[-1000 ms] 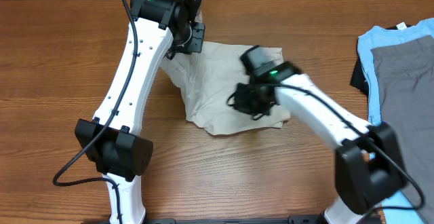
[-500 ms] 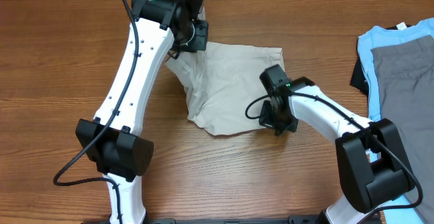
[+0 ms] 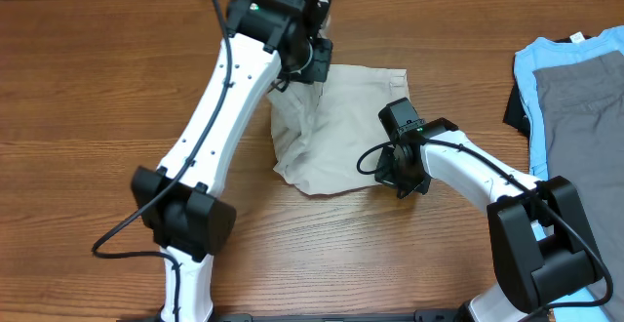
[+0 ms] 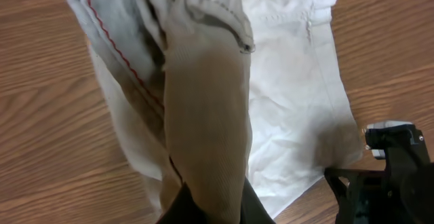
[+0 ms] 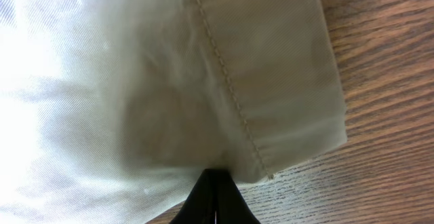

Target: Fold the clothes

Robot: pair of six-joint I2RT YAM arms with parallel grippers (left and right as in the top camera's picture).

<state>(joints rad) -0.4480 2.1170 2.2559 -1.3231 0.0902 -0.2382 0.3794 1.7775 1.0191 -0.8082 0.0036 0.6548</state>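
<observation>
At opposite edges, left fingers (image 4: 178,210) pinch and right fingers (image 5: 203,203) press down on the shorts (image 3: 346,117).

No text, brand, number or sign can be read in any view. The small white tag (image 3: 576,37) at the collar of the light blue T-shirt (image 3: 527,63), at the far right of the table, is too small to make out. The khaki shorts (image 3: 343,117) carry only plain stitching, with no printed mark in view.
</observation>
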